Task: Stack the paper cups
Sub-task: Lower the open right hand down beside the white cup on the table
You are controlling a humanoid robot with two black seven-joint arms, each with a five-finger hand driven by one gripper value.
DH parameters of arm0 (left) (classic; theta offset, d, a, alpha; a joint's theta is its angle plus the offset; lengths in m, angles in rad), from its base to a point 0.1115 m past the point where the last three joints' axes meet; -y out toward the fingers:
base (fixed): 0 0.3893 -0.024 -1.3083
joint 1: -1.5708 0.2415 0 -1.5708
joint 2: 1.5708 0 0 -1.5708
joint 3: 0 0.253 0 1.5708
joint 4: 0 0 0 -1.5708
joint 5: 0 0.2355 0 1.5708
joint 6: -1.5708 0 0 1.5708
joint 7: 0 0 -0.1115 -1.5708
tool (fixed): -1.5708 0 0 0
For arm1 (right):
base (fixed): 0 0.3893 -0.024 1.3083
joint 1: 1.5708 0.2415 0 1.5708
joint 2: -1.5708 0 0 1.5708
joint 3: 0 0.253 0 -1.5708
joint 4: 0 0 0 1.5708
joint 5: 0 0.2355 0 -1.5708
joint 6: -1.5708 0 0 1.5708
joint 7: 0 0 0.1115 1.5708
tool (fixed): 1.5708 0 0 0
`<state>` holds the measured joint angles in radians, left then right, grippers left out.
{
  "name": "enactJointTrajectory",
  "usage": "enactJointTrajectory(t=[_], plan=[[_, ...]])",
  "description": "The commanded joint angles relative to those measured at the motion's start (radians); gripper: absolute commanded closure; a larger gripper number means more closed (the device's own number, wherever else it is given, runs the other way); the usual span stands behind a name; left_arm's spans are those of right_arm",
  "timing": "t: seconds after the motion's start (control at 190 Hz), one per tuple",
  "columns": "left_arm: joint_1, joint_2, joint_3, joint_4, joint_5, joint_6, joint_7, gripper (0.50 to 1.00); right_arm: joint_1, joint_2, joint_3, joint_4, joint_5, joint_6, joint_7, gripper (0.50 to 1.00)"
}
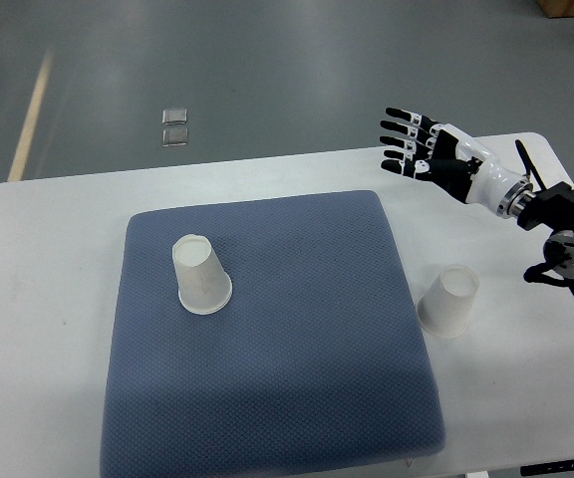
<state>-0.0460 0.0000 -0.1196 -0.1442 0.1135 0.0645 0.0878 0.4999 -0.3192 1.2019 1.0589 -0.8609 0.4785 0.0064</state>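
Note:
One white paper cup (201,276) stands upside down on the left part of the blue-grey mat (297,339). A second white paper cup (449,300) stands upside down on the white table, just off the mat's right edge. My right hand (412,145) comes in from the right edge and hovers over the table's far right, beyond the mat's far right corner. Its fingers are spread and it holds nothing. It is well above and behind the second cup. The left arm does not show.
The white table (38,299) carries the mat in its middle. The table's far edge runs behind the hand, with grey floor beyond it. A small pale object (175,127) lies on the floor.

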Motion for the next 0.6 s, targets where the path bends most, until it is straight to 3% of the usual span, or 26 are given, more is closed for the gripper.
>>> enactJointTrajectory(t=[0.0, 0.084, 0.174, 0.179, 0.337, 0.596], plan=[[0.000, 0.000, 0.000, 0.000, 0.000, 0.000, 0.000, 0.500, 0.005, -0.103, -0.036, 0.041, -0.101, 0.077, 0.021, 0.587], [0.000, 0.000, 0.000, 0.000, 0.000, 0.000, 0.000, 0.500, 0.005, -0.178, -0.059, 0.079, -0.219, 0.132, 0.069, 0.593], [0.000, 0.000, 0.000, 0.000, 0.000, 0.000, 0.001, 0.500, 0.005, -0.208, -0.070, 0.101, -0.271, 0.132, 0.093, 0.599], [0.000, 0.000, 0.000, 0.000, 0.000, 0.000, 0.001, 0.500, 0.003, -0.251, -0.080, 0.131, -0.326, 0.132, 0.116, 0.603], [0.000, 0.000, 0.000, 0.000, 0.000, 0.000, 0.000, 0.500, -0.006, -0.360, -0.131, 0.219, -0.408, 0.132, 0.148, 0.621], [0.000, 0.000, 0.000, 0.000, 0.000, 0.000, 0.000, 0.500, -0.018, -0.414, -0.200, 0.273, -0.537, 0.132, 0.187, 0.654]])
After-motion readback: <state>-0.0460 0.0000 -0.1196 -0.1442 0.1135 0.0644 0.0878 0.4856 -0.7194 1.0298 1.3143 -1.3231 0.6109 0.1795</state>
